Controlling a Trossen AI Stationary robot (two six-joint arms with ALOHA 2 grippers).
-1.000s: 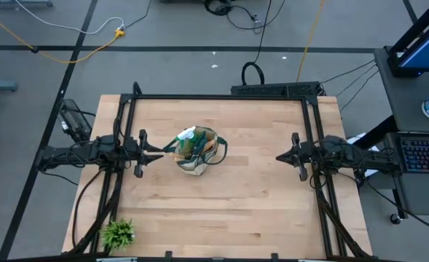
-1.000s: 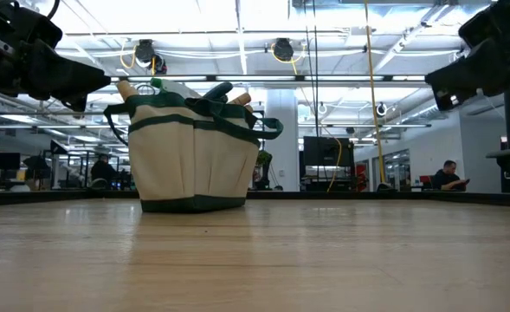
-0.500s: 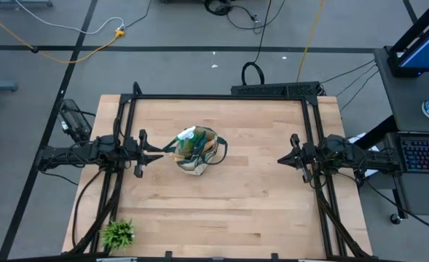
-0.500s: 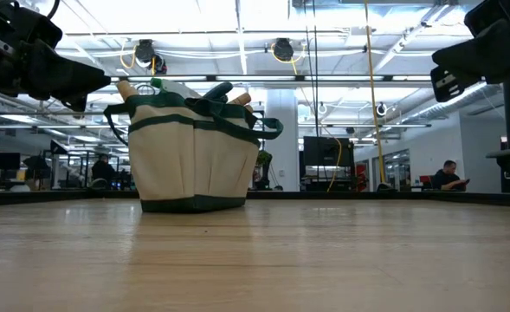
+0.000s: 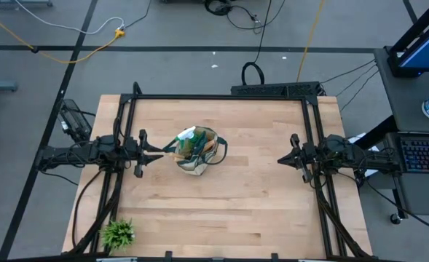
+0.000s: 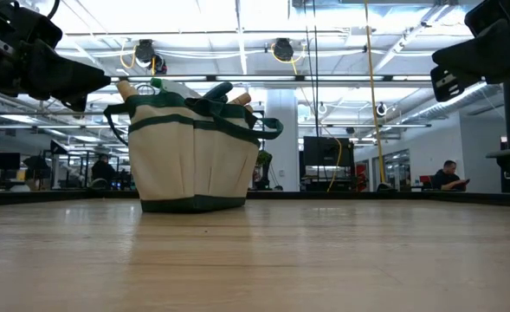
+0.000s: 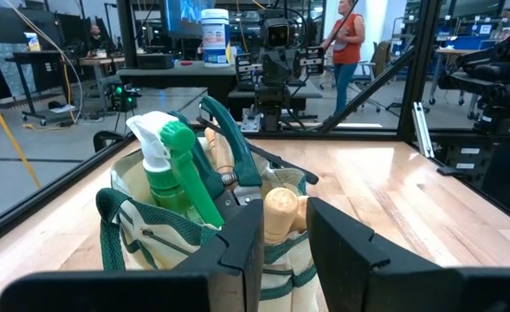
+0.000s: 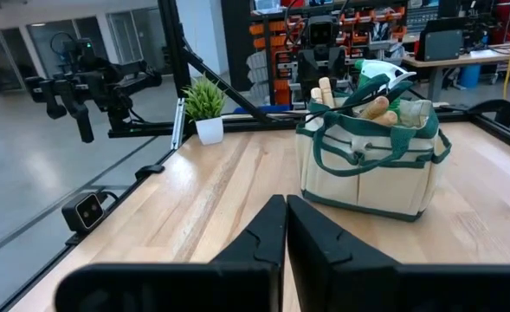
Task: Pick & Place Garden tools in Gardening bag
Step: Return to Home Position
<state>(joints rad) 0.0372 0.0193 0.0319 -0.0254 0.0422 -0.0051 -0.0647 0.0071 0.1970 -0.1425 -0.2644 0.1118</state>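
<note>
While the bag [image 5: 197, 153] stands on the counter [image 5: 236, 211] with tools [image 8: 376, 108] (a green spray bottle [image 7: 172, 165] among them) in its mouth, the left hand [image 5: 159, 153] is seen just beside it, narrowly parted; the right hand [image 5: 279, 158] is seen well apart, closed.

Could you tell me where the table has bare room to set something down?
The widest bare stretch of the table lies between the bag and the right gripper. The strip between the bag and the plant is free too. It is tight only between the bag and the left gripper.
</note>
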